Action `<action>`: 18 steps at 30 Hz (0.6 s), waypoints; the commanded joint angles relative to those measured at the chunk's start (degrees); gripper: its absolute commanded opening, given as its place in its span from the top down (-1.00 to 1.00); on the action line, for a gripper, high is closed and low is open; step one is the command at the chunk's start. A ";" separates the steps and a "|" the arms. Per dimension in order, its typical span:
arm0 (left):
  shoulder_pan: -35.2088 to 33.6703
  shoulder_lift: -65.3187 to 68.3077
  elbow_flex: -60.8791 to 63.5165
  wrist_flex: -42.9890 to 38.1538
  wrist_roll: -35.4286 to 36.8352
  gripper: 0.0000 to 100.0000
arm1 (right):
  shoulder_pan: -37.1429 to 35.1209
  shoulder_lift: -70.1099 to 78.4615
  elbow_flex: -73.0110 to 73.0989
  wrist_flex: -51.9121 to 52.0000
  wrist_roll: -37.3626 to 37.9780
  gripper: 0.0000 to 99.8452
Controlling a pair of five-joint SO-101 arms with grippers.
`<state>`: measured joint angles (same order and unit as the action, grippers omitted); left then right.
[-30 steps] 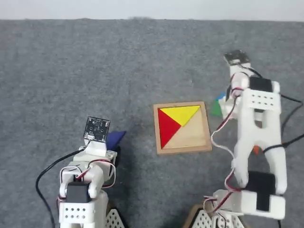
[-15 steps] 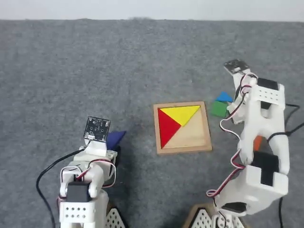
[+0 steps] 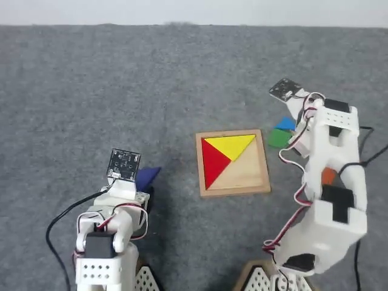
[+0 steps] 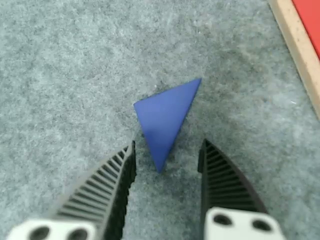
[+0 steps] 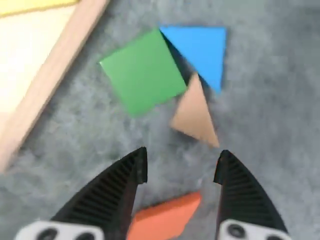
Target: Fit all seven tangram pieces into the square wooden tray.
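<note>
The square wooden tray (image 3: 264, 162) lies mid-table and holds a red triangle (image 3: 213, 162) and a yellow triangle (image 3: 230, 145). Left of it lies a dark blue triangle (image 3: 147, 176) (image 4: 165, 116), with my left gripper (image 4: 166, 155) open just short of its tip. To the tray's right lie a green square (image 3: 278, 138) (image 5: 143, 72), a light blue triangle (image 3: 285, 123) (image 5: 201, 49), a tan triangle (image 5: 195, 113) and an orange piece (image 3: 328, 176) (image 5: 165, 217). My right gripper (image 5: 181, 165) hangs open over the orange piece, short of the tan triangle. The tray's edge (image 5: 54, 75) shows beside the green square.
Grey felt (image 3: 121, 85) covers the whole table. The left arm (image 3: 109, 236) stands at the front left, the right arm (image 3: 330, 182) along the right side over the loose pieces. The far half of the table holds nothing.
The right arm has swung and drawn back toward the front, uncovering the green square and light blue triangle in the high view. The left arm has kept still.
</note>
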<state>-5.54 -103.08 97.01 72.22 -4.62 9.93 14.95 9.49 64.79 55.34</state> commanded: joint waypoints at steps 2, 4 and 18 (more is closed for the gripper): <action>0.26 -1.05 -0.57 0.09 0.62 0.60 | -0.84 3.82 -6.51 -1.71 1.14 0.54; 0.26 -1.05 -0.57 0.09 0.62 0.60 | -0.84 6.73 -8.79 -1.63 1.14 0.54; 0.26 -1.05 -0.57 0.09 0.62 0.60 | 0.66 12.35 -15.12 -1.10 -5.19 0.54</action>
<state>-5.54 -103.08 97.01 72.22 -4.62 9.67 29.54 -2.29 64.00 53.85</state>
